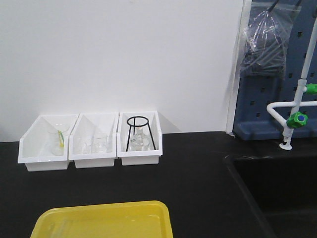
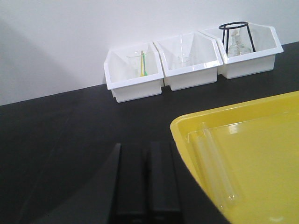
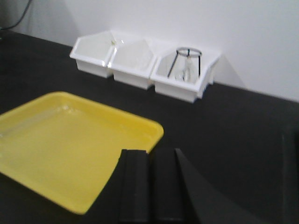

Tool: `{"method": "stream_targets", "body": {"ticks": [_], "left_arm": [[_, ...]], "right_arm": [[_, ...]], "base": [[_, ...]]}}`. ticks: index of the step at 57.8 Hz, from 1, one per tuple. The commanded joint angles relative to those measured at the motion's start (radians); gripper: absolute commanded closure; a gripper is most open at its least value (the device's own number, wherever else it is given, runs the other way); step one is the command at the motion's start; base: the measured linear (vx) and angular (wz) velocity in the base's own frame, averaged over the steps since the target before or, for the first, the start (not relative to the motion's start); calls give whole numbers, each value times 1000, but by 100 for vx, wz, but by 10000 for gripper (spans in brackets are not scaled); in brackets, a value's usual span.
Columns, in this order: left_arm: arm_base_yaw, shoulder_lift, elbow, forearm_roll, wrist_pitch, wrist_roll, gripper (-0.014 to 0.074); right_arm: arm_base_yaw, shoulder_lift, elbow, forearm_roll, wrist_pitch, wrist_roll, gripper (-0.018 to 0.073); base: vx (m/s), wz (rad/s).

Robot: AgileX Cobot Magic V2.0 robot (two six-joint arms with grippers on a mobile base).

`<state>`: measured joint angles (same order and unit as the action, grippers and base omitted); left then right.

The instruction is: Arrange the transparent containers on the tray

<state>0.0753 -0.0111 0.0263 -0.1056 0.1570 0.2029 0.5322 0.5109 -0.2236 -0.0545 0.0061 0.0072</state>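
The yellow tray sits at the near edge of the black bench, and neither gripper shows in the front view. In the left wrist view, two clear test tubes lie side by side along the left inner wall of the tray. My left gripper is shut and empty, low over the bench just left of the tray's corner. My right gripper is also shut and empty, hovering beside the right near corner of the tray.
Three white bins stand against the back wall: the left bin holds a beaker with a green stick, the middle bin holds beakers, and the right bin holds a black wire stand over a flask. A sink and a green-knobbed tap are at the right.
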Motion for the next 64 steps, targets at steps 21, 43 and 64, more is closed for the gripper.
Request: {"method": "stream_targets", "body": {"ticks": [21, 43, 64], "left_arm": [[-3, -24, 38, -1, -81, -8, 599], [-3, -24, 38, -1, -81, -8, 599], [-3, -24, 38, -1, -81, -8, 599]], "right_arm": [[-429, -534, 263, 27, 35, 0, 571], [-477, -532, 263, -3, 36, 0, 571], [-477, -531, 263, 0, 36, 0, 571]], "base": [[0, 0], [0, 0], [0, 0]]}}
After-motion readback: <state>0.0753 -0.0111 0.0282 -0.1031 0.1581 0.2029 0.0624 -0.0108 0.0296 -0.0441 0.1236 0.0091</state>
